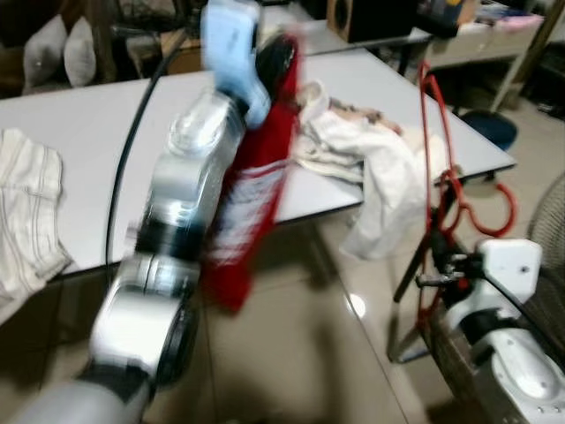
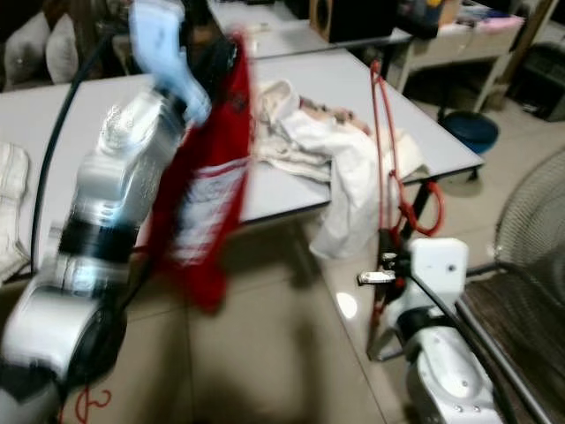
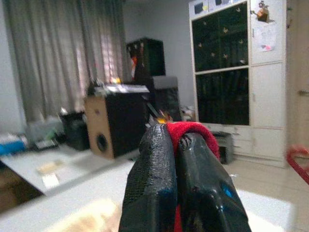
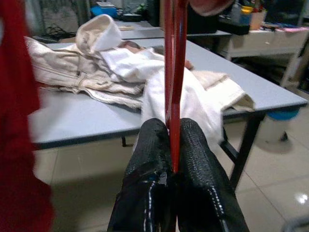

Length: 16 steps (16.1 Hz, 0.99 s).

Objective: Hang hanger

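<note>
My left arm is raised over the grey table [image 1: 88, 124], and its gripper [image 1: 275, 55] is shut on the top of a red garment [image 1: 252, 203] that hangs down past the table's front edge. The left wrist view has red cloth [image 3: 193, 129] pinched between the black fingers [image 3: 154, 174]. My right gripper [image 1: 439, 252], low at the right, is shut on a red wire hanger [image 1: 431, 141] that stands upright with its hook [image 1: 496, 212] low at the right. In the right wrist view the hanger [image 4: 174, 72] rises from the closed fingers [image 4: 149, 159].
A heap of white and cream clothes [image 1: 371, 150] lies on the table's right end and droops over its edge. A striped cloth [image 1: 26, 203] lies at the left end. A fan grille [image 1: 552, 221] stands at the far right, and a blue bin [image 1: 490, 124] sits behind the table.
</note>
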### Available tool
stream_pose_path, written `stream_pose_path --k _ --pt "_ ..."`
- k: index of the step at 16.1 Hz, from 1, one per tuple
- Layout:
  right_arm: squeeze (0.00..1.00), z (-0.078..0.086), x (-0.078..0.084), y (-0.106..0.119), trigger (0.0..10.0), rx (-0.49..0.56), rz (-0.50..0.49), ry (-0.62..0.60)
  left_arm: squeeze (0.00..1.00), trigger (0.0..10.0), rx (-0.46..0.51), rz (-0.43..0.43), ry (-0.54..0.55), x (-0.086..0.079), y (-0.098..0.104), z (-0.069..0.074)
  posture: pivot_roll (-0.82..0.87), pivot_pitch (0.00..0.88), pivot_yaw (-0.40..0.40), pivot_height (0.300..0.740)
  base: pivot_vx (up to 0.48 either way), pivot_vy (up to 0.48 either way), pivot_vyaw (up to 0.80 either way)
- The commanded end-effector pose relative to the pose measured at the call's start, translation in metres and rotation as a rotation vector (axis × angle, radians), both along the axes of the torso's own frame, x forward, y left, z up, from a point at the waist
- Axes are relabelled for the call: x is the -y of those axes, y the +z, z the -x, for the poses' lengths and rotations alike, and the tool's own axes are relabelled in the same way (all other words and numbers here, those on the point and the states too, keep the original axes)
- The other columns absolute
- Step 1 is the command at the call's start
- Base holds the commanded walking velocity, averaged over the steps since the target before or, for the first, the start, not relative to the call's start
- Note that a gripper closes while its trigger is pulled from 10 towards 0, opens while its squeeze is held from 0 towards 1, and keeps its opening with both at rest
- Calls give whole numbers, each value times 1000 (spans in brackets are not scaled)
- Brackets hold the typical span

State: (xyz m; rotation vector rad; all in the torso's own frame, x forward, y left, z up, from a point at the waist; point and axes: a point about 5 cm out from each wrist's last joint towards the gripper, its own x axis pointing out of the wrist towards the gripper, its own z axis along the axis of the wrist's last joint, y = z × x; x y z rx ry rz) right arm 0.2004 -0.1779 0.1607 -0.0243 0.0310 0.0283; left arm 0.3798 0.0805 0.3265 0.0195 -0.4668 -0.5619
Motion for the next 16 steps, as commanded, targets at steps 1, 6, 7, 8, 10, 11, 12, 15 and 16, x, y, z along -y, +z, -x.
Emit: stream_pose_path --k 1,6,7,8,10,11,12,15,16 --pt "0 -1 -7 3 10000 24 -17 37 0 10000 44 12 52 -19 9 -3 -68 29 34 740 334 0 0" --pt "0 0 -11 1 10000 16 -14 69 0 10000 70 27 75 -27 17 -14 -67 32 29 740 362 0 0" --pt "0 -1 -12 1 10000 14 -9 79 0 10000 68 26 83 -28 15 -15 -65 29 21 740 405 0 0" --pt "0 -2 -12 1 10000 14 4 89 0 10000 71 30 91 -30 16 -16 -64 28 18 740 409 0 0" --pt "0 -4 -13 1 10000 13 22 100 0 10000 75 32 100 -32 18 -18 -62 25 11 740 407 0 0" --pt "0 -4 -14 1 10000 13 38 109 0 10000 79 33 104 -34 18 -18 -62 25 11 740 409 0 0" --pt "0 -5 -14 1 10000 14 47 114 0 10000 82 33 107 -34 18 -19 -62 21 8 740 405 0 0" --pt "0 -6 -13 1 10000 14 48 104 0 10000 84 31 108 -34 18 -21 -63 19 9 740 407 0 385" --pt "0 -7 -13 1 10000 14 49 103 0 10000 84 30 105 -34 17 -21 -64 19 10 740 409 0 0"
